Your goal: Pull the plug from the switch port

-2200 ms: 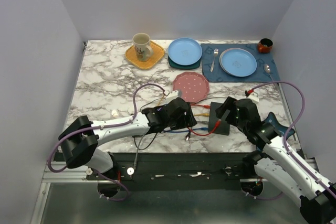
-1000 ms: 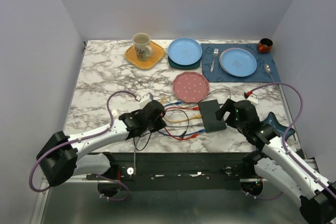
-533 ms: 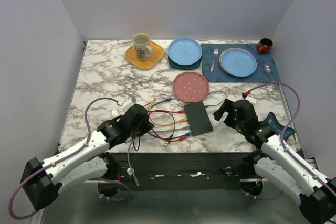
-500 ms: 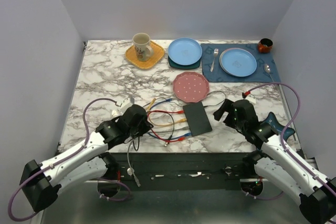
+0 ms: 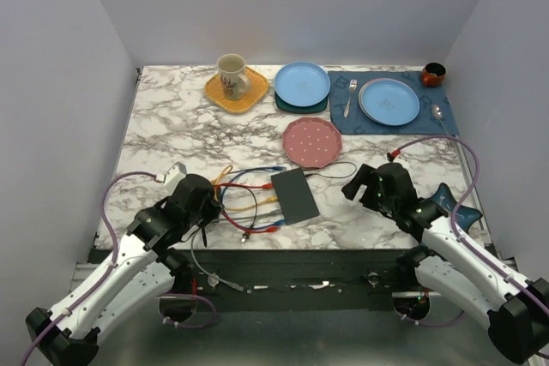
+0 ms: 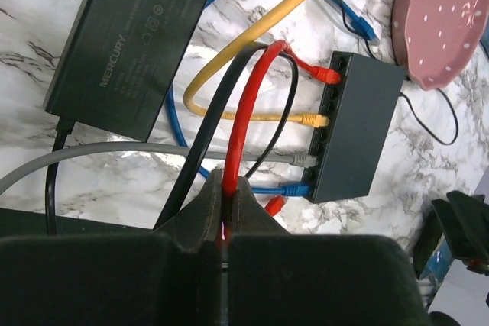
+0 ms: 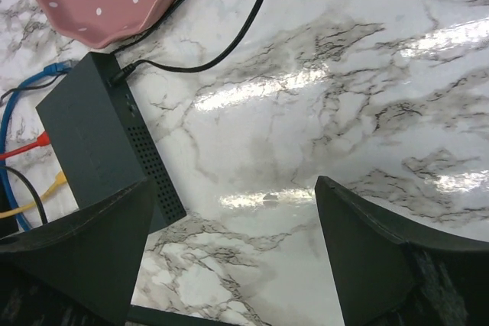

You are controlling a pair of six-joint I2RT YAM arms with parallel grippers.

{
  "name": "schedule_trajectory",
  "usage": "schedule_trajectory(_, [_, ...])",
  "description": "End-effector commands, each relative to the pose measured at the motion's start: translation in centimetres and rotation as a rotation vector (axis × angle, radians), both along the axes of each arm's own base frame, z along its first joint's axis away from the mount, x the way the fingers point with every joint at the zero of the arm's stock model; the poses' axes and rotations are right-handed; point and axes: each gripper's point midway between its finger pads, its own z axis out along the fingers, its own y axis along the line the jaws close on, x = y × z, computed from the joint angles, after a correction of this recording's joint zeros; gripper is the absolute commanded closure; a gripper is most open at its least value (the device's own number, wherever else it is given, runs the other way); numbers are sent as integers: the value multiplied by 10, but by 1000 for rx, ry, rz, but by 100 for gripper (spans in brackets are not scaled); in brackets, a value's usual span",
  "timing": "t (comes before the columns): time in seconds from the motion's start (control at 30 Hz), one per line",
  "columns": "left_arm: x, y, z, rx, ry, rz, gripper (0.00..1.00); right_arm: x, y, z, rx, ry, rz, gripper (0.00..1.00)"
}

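Note:
The flat black switch (image 5: 294, 195) lies on the marble near the front edge, its sockets facing left. Red (image 6: 327, 75), yellow (image 6: 313, 120), grey and blue plugs sit in its ports (image 6: 336, 124). My left gripper (image 6: 227, 188) is shut on the red cable (image 6: 246, 120), which arcs up to the red plug still seated in the switch (image 6: 359, 135). A loose red plug (image 6: 275, 205) lies by the blue one. My right gripper (image 7: 229, 242) is open over bare marble, just right of the switch (image 7: 92, 143) and apart from it.
A black power brick (image 6: 126, 43) lies left of the cables. The pink dotted plate (image 5: 312, 141) sits just behind the switch, whose thin black cord (image 7: 229, 43) loops past it. Mug (image 5: 232, 75), blue plates (image 5: 302, 83), and a placemat with plate (image 5: 390, 100) line the back.
My left arm has drawn back to the left with the red cable, and the switch has slid left with it, away from the right gripper. The red plug stays seated.

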Motion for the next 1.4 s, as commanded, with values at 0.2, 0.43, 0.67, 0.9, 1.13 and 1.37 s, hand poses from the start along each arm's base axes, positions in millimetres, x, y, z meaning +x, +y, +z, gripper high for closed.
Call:
schedule_trajectory(0.2, [27,52,47,131,-112,174,94,4,48,10,73,20,227,13])
schedule_trajectory(0.43, [45,78,45,154,-70,280,94,5,64,15,68,18,291,16])
schedule_trajectory(0.67, [62,69,53,105,-91,223,68,2,67,11,65,25,311,16])
schedule_trajectory(0.9, [59,79,93,138,-207,228,1,1,67,10,62,17,314,16])
schedule_trajectory(1.13, [67,81,112,168,-265,211,1,0,94,31,24,-43,411,16])
schedule_trajectory(1.37, [102,75,133,245,-316,141,7,-3,137,38,-45,-31,500,23])
